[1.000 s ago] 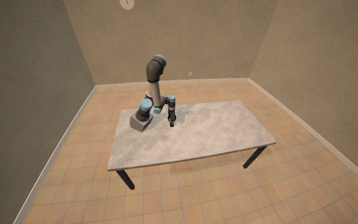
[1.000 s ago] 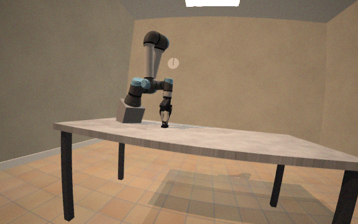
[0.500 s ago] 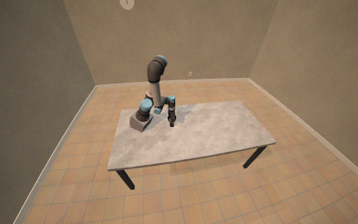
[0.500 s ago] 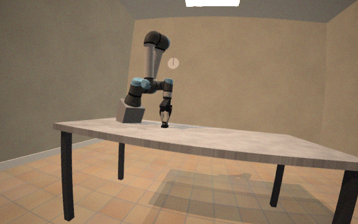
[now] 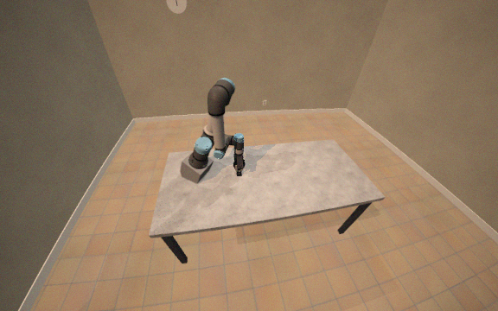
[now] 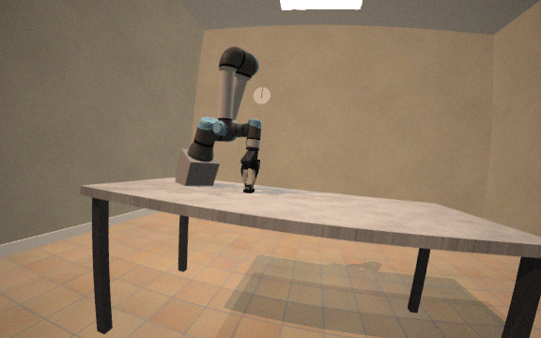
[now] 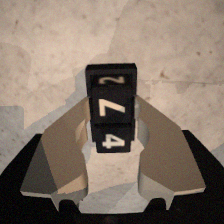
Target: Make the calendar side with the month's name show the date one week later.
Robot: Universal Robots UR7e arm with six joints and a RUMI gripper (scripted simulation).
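end effector (image 7: 111, 132) clamping cube (image 7: 111, 106), table (image 5: 301, 181)

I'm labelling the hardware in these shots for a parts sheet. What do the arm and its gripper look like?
The arm has pale beige-grey tube links, dark charcoal joint housings and light blue joint caps, and stands on a plain grey block base. The gripper has a black body and two broad, faceted tan fingers that taper toward the tips. No cables or markings show.
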